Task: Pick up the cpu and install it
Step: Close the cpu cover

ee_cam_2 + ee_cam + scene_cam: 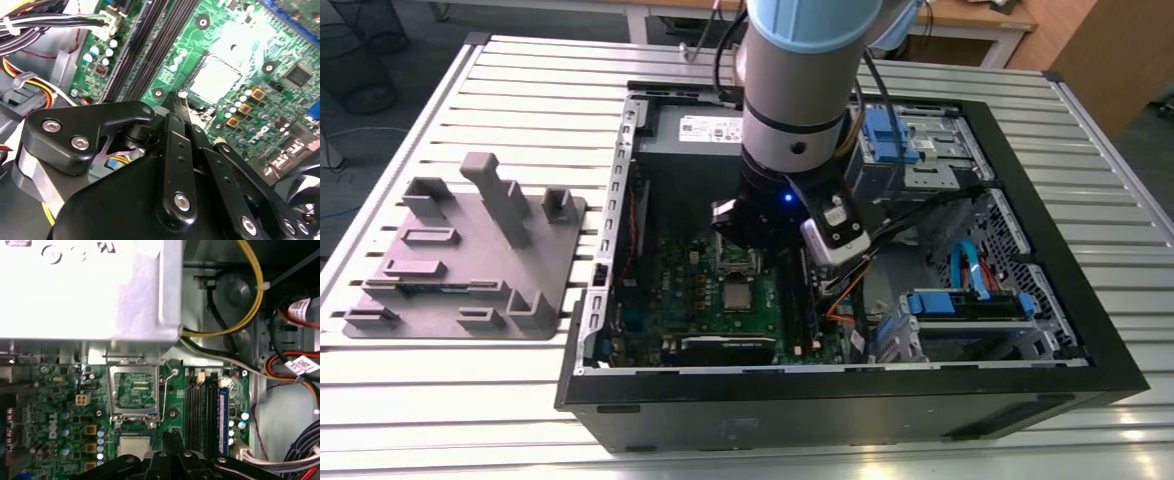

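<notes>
Second wrist view showed the cpu (216,80) set flat into the motherboard (165,75), just beyond the pincer (178,100), closed narrow and empty; placement appeared done, though the first wrist view showed the hinged frame (112,390) standing open.

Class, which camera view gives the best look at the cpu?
The second wrist view: the cpu appears largest, with all four edges clear. The first wrist view shows it smaller; the exterior view shows it as a tiny grey square.
</notes>
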Robot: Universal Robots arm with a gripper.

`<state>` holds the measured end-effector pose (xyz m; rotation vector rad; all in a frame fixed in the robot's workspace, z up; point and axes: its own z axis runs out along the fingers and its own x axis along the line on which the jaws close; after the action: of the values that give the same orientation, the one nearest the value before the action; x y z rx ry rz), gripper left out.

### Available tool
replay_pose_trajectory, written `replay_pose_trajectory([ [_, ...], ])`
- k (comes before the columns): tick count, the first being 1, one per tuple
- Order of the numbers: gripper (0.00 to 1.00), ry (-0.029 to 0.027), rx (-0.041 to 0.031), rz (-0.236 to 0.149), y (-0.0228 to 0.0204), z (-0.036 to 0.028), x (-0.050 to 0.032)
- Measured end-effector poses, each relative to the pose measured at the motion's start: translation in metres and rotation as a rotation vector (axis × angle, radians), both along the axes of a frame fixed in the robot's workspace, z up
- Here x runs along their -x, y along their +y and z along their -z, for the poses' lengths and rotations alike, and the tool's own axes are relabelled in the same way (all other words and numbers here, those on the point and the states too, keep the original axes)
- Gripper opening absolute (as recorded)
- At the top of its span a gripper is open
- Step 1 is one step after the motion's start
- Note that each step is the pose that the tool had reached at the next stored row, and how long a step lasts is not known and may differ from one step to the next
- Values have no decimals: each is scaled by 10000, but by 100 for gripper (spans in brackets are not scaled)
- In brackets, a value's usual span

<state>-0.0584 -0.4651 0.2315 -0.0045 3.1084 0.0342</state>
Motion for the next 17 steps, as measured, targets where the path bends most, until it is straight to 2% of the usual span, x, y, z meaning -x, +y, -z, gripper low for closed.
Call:
replay_pose_trajectory([
  [3,11,0,-4,-110,10,3,-11],
  [5,11,1,-1,-320,10,4,-14],
  [13,11,-2,-60,-1471,11,13,-15],
  [17,11,-1,-60,-1518,11,13,-15],
])
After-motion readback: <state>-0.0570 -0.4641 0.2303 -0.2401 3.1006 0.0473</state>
